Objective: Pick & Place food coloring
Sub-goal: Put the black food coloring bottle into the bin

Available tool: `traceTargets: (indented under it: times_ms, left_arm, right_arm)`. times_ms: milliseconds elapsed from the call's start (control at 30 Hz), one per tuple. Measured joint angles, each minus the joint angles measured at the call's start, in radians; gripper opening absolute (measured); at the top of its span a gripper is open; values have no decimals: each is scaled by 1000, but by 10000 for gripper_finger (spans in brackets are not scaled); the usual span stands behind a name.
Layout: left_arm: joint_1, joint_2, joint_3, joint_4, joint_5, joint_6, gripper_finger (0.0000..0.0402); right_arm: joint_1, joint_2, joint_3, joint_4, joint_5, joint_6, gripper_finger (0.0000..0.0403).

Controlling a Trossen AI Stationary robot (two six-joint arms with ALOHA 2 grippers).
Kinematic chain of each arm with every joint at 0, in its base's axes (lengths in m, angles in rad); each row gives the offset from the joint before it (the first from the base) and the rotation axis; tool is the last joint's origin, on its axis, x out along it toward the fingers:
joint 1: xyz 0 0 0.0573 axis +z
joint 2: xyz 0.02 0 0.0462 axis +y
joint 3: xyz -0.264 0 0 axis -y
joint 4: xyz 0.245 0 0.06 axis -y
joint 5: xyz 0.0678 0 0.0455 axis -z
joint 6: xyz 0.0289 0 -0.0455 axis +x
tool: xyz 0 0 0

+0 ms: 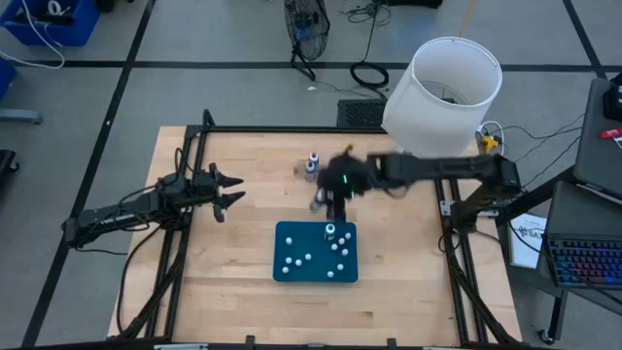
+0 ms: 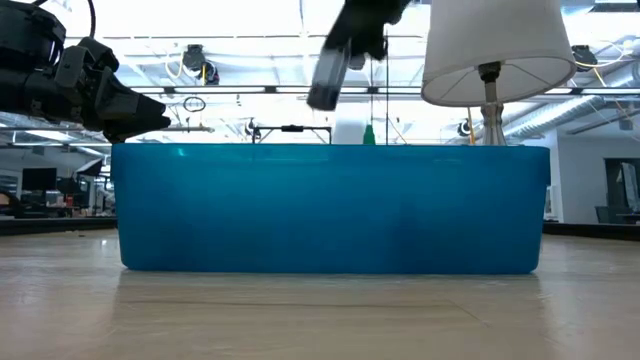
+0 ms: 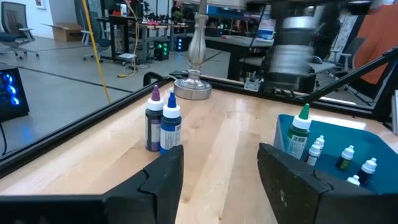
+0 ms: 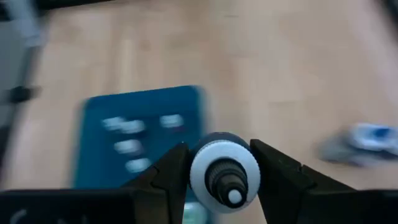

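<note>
The right gripper (image 4: 225, 171) is pinching a white-capped food coloring bottle (image 4: 225, 173) above the teal tray (image 1: 292, 272) — the left gripper (image 1: 230, 192) is waiting, fingers spread.

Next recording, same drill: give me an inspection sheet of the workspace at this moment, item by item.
Surface: light wooden table, framed by dark rails.
Job's things: teal tray holding several white-capped food coloring bottles; two more bottles, purple and blue, stand together on the wood away from the tray.
Clutter: a lamp with a white shade at the table's far right corner.
Grippers: right gripper above the tray's far edge, shut on a white-capped bottle; left gripper open, empty, raised over the table's left side.
Cables: black cable coiled on the floor beyond the table.
Surroundings: a fan and keyboard around the table, workshop benches behind.
</note>
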Motion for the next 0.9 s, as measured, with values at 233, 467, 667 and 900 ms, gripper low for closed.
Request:
traceTargets:
  times_ms: [233, 467, 667, 900]
  left_arm:
    - [0, 0, 0, 0, 0, 0, 193]
    - [0, 0, 0, 0, 0, 0, 197]
    - [0, 0, 0, 0, 0, 0, 208]
    - [0, 0, 0, 0, 0, 0, 205]
  right_arm:
    - [278, 20, 0, -11, 137, 86, 140]
    - [406, 132, 0, 4, 206, 127, 140]
    - [402, 197, 1, -56, 204, 160, 140]
    - [394, 205, -2, -88, 207, 217, 140]
